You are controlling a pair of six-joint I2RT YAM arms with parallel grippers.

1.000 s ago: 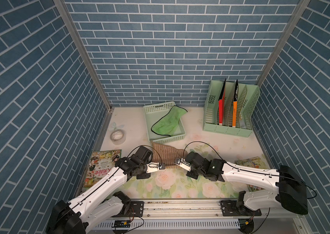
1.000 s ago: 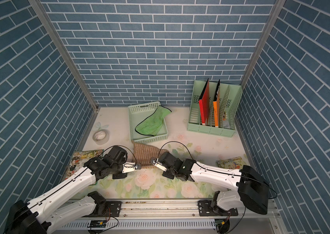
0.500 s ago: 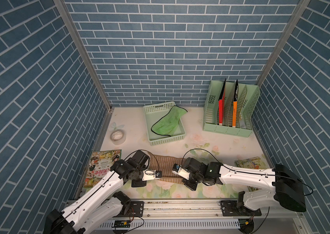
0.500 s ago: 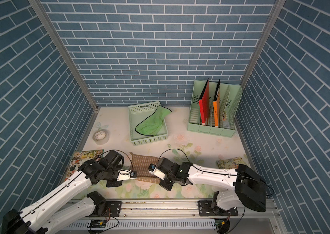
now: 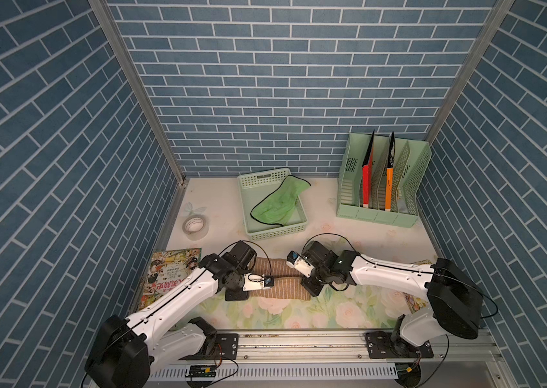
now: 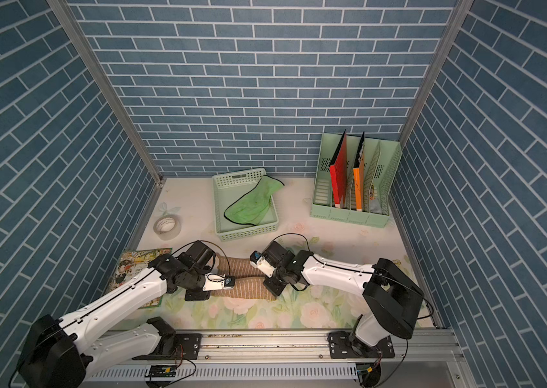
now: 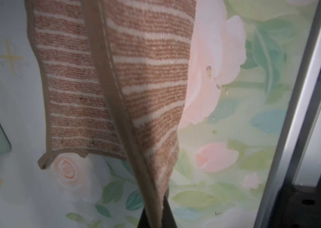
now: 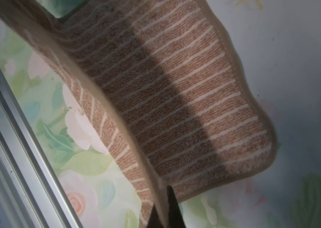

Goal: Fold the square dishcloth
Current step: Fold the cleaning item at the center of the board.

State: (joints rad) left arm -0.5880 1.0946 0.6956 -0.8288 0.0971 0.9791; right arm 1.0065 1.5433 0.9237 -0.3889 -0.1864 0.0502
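The square dishcloth (image 5: pixel 285 290) is brown with thin pale stripes. In both top views it is partly folded over itself, its held edge raised above the flowered mat, near the front, between my two arms (image 6: pixel 248 289). My left gripper (image 5: pixel 236 296) sits low at the cloth's near-left corner. In the left wrist view this gripper (image 7: pixel 155 221) is shut on the hemmed edge of the dishcloth (image 7: pixel 151 79), which hangs doubled over a lower layer. My right gripper (image 5: pixel 311 289) is at the near-right corner. Its wrist view shows it (image 8: pixel 163 217) shut on the hem of the dishcloth (image 8: pixel 175 98).
A green basket (image 5: pixel 275 231) holding a green cloth (image 5: pixel 278 205) stands just behind the dishcloth. A green file rack (image 5: pixel 379 211) is at the back right, a tape roll (image 5: pixel 194 225) at the left. A magazine (image 5: pixel 167 275) lies front left. The metal rail (image 5: pixel 299 339) runs along the front.
Both grippers have moved toward the front rail and down, carrying the held edge of the dishcloth with them over the rest of the cloth. Both have stayed shut.
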